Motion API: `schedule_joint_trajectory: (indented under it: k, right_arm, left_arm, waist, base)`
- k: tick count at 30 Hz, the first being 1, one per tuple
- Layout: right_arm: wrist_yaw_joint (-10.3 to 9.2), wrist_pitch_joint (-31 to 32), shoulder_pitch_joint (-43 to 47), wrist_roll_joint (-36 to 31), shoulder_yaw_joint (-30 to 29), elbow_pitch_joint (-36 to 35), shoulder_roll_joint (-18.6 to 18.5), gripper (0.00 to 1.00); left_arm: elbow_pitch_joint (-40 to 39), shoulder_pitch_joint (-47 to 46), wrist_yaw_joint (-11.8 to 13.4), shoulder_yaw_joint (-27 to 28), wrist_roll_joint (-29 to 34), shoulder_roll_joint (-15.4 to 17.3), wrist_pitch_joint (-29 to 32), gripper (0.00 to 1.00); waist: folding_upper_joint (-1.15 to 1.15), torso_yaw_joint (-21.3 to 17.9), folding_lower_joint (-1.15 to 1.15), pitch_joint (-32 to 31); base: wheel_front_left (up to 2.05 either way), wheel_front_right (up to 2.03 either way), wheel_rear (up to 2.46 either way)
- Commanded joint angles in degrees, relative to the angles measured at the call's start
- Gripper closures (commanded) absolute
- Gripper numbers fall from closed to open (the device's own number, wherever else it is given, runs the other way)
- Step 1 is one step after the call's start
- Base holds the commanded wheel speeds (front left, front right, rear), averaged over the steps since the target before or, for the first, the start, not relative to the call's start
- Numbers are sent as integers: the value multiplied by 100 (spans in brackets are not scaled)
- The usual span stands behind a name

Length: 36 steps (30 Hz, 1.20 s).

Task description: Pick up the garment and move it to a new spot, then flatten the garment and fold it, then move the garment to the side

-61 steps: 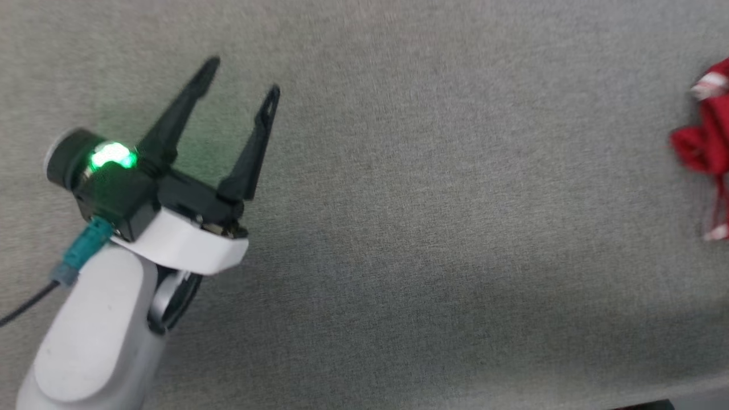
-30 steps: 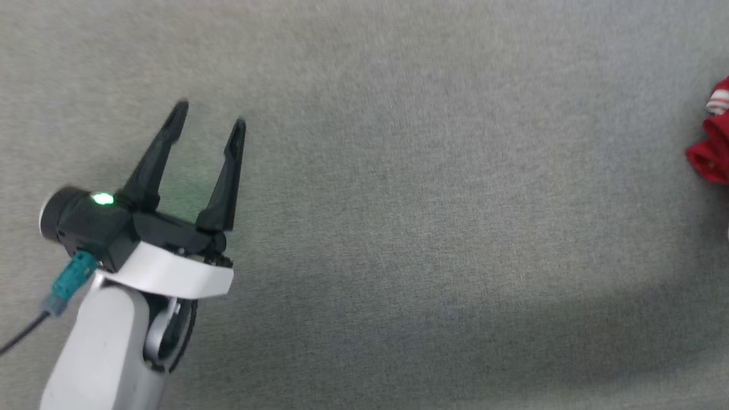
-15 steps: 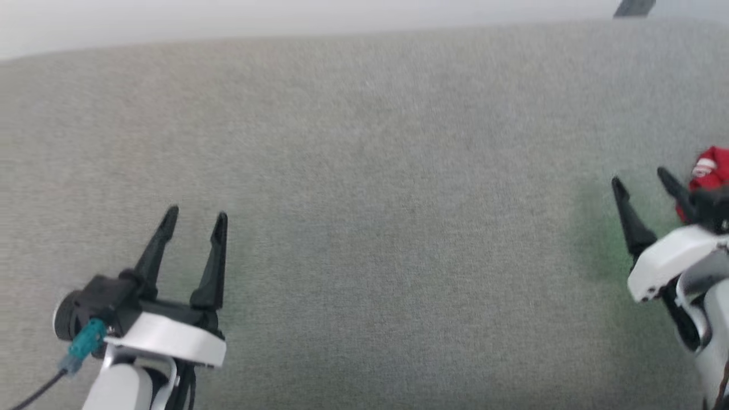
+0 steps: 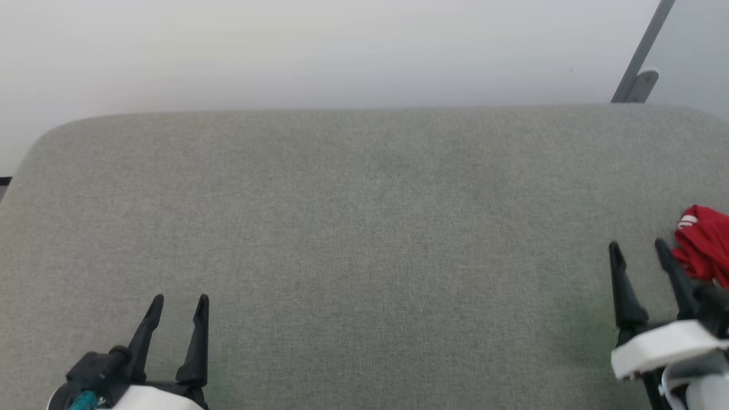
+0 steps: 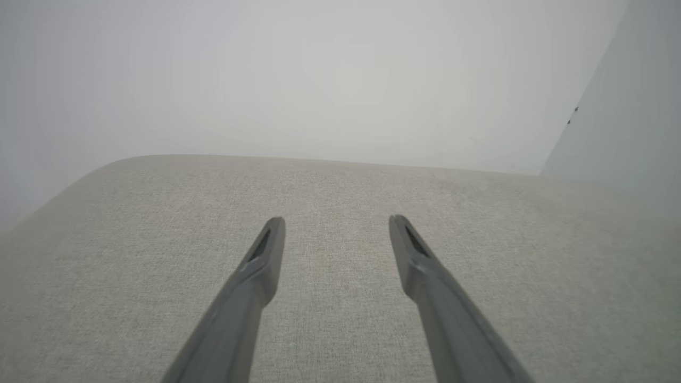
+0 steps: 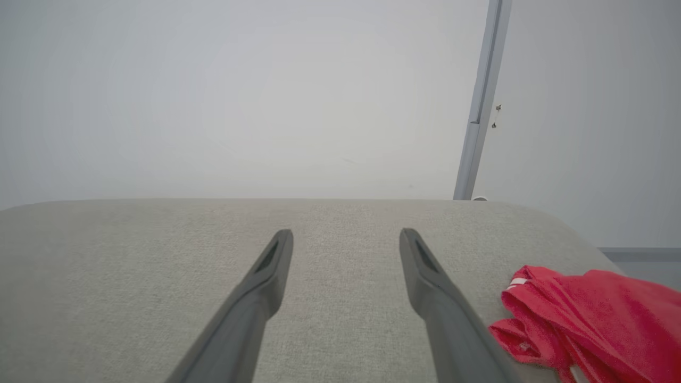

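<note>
Your head camera has tilted up: you now see the right gripper [image 4: 637, 246] at 4 o'clock, beside the garment [image 4: 706, 245].

The garment [image 4: 706, 242] is cut off by the right edge.

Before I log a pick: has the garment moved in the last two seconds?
No, it seems. The head camera tilted up; the garment lies as far from the table's far edge as half a second ago.

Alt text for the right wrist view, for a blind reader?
The right gripper's two dark fingers stand open and empty over a grey fabric surface. A crumpled red garment lies at lower right, beside one finger; a pale wall stands behind.
</note>
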Motion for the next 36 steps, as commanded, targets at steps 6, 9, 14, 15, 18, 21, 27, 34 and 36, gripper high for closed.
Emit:
schedule_joint_trajectory:
  k: [6,9,14,15,18,21,27,34,36]
  right_arm:
    - [-5,-43,619,-44,-249,-482,310,0]
    - [-4,-44,845,-59,-319,-697,430,0]
    - [-4,-13,1040,-85,-366,-963,564,0]
    - [-4,-9,1069,-90,-385,-998,583,0]
    - [-4,-2,1116,-96,-428,-1074,638,0]
    - [-4,28,1144,-103,-446,-1130,669,0]
    - [-4,85,1154,-106,-441,-1202,666,0]
    - [-4,112,1155,-114,-410,-1237,694,0]
    - [-4,117,1160,-116,-405,-1247,701,0]
  left_arm:
    - [-181,372,7,72,-19,-73,-8,0]
    - [-266,502,7,65,-55,-66,-8,0]
    - [-401,639,7,92,-143,-106,-8,0]
    - [-409,662,7,83,-145,-103,-8,0]
    - [-414,666,7,68,-167,-88,-8,0]
    - [-413,650,7,73,-162,-78,-8,0]
    - [-469,645,7,97,-137,-84,-8,0]
    - [-512,634,7,96,-108,-80,-8,0]
    - [-510,649,7,97,-107,-80,-8,0]
  waist:
    - [0,45,0,-306]
    - [0,42,0,-351]
    - [0,33,0,-391]
    - [0,36,0,-396]
    - [0,57,0,-404]
    - [0,74,0,-399]
    - [0,109,0,-380]
    - [0,138,0,-357]
    - [0,141,0,-353]
  base:
    - [0,0,0]
    - [0,0,0]
    - [0,0,0]
    - [0,0,0]
    - [0,0,0]
    - [0,0,0]
    - [0,0,0]
    - [0,0,0]
    - [0,0,0]
